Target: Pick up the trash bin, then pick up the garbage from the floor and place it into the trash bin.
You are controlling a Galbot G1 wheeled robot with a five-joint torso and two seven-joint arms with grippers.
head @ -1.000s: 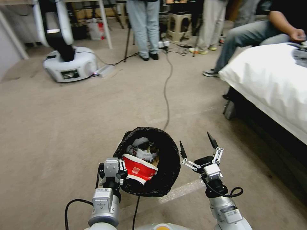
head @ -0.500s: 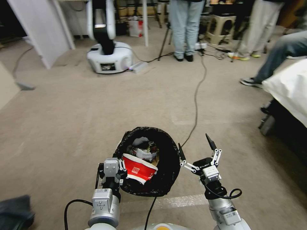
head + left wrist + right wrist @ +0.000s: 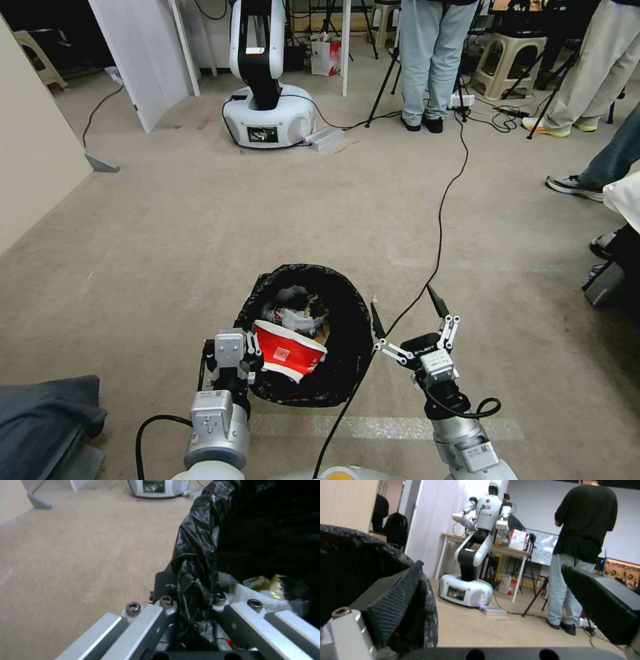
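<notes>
The trash bin (image 3: pixel 350 333), lined with a crinkly black bag, hangs just above the beige carpet floor (image 3: pixel 167 233) in front of me. My left gripper (image 3: pixel 255 352) is shut on the near-left rim; the left wrist view shows its fingers (image 3: pixel 160 610) pinching the black liner (image 3: pixel 196 555). Garbage lies inside the bin: a red-white packet (image 3: pixel 288 352), crumpled white tissues (image 3: pixel 293 313) and a yellowish wrapper (image 3: pixel 270 583). My right gripper (image 3: pixel 407 319) stands open and empty just right of the bin, with the liner (image 3: pixel 356 562) beside one finger.
A black cable (image 3: pixel 440 220) runs across the carpet from under me to the back. Another white robot (image 3: pixel 267 117) stands at the back left, with people's legs (image 3: pixel 427 60) and stools nearby. A partition wall (image 3: pixel 40 153) is on the left and dark cloth (image 3: pixel 40 413) at the near left.
The camera has swung left, so the whole scene shifted right and the white bed slid mostly out of view. The bin and both grippers keep the same pose.
</notes>
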